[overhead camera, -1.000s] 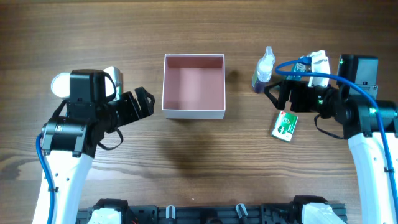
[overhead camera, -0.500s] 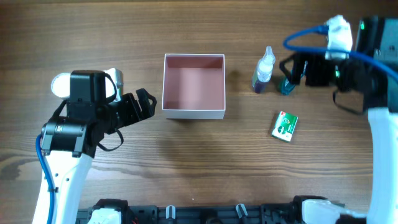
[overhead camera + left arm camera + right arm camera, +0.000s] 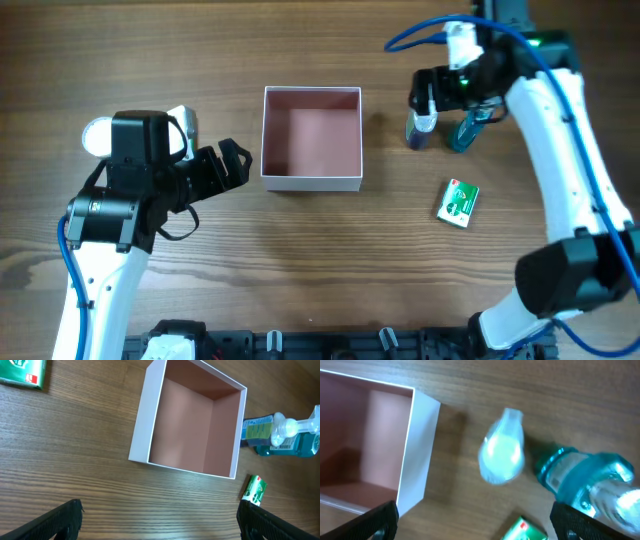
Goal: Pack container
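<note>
The container, a square white box with a pinkish-brown inside, stands empty mid-table. It also shows in the left wrist view and the right wrist view. My left gripper is open and empty, just left of the box. My right gripper is open and empty, held above a small clear bottle with a white cap, blurred in the right wrist view. A teal bottle stands beside it. A green packet lies nearer the front.
A small round white-lidded jar sits far left, partly hidden by the left arm. A second green packet shows at the top left of the left wrist view. The right arm reaches across the table's right side.
My right gripper has swung from beside the green packet up and left, and is now over the small clear bottle. The left arm has not moved.
</note>
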Motion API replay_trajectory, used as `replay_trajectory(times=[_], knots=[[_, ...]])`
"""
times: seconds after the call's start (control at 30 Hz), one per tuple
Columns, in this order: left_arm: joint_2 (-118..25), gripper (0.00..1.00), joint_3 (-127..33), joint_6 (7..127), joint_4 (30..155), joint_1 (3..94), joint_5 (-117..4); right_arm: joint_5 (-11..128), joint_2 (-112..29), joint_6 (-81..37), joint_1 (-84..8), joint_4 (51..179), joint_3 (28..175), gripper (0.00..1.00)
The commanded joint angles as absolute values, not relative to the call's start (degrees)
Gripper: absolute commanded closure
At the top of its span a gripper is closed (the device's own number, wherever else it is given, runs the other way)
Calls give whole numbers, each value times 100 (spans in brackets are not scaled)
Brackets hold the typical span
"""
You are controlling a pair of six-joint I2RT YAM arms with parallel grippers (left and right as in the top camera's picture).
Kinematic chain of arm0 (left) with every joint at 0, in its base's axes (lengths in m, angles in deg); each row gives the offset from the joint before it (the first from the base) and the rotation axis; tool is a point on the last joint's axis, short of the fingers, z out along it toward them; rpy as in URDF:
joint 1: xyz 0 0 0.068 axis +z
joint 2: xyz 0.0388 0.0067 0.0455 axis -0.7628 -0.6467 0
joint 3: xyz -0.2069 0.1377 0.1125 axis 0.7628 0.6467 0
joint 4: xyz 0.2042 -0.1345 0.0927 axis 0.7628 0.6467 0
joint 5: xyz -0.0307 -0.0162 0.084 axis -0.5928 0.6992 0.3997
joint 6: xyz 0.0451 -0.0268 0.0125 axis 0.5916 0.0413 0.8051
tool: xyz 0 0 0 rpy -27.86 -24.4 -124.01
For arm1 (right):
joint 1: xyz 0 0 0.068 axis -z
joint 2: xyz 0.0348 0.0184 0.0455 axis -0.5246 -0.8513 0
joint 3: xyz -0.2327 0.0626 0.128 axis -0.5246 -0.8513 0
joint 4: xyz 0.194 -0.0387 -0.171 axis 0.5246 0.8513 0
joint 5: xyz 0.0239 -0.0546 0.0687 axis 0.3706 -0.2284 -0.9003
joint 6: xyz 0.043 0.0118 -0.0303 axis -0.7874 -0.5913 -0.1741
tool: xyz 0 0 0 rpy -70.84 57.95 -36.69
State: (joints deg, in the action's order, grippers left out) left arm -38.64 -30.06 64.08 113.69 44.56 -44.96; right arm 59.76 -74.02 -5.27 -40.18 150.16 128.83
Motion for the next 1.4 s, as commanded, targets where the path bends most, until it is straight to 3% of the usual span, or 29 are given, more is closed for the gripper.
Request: replay_trajectory(times=[0.0, 0.97, 1.13, 1.37], knots=[[-3867, 0, -3130, 6353, 11341, 4434, -4588, 6348, -7645, -542, -4210, 14825, 12990, 1], [-3867, 0, -3128, 6353, 11356, 4434, -4588, 6647, -8331, -1196, -4206, 14224, 12973, 1], [-3867, 0, -3130, 6355, 11356, 4434, -4588, 6656, -8331, -1292, -4206, 14220, 12973, 7], [-3867, 0, -3130, 6355, 11356, 4434, -4588, 6667, -8331, -1292, -4206, 14227, 12973, 29]])
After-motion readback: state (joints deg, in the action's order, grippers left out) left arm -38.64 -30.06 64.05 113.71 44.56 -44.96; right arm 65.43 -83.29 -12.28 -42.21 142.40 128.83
